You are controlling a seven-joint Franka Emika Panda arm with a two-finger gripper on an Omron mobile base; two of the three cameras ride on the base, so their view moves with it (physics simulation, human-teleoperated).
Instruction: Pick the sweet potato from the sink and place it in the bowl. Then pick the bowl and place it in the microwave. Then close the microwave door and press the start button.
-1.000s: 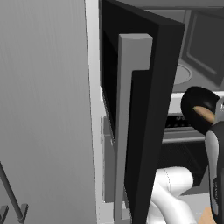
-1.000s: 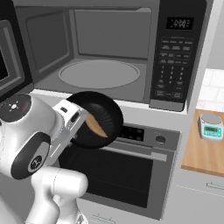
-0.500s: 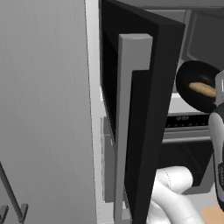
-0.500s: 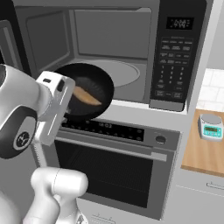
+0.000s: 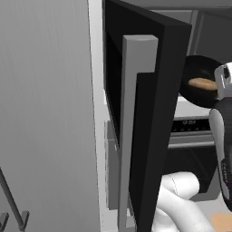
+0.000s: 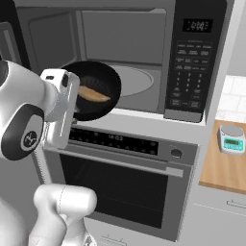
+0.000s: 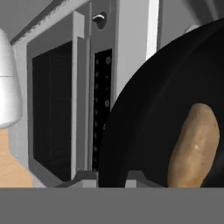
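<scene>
You hold the bowl (image 6: 93, 90) by its rim, jaws clamped on it, with the sweet potato (image 6: 93, 94) lying inside. The bowl hangs just at the microwave (image 6: 134, 57) opening, left of the turntable (image 6: 135, 80), so your move goes forward and right.

bowl (image 7: 148, 131) cut by frame edge, hand (image 6: 77, 103) fingertips hidden

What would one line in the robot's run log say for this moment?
step: carrying bowl to microwave | sweet potato: in bowl | gripper: holding bowl rim | microwave door: open
</scene>
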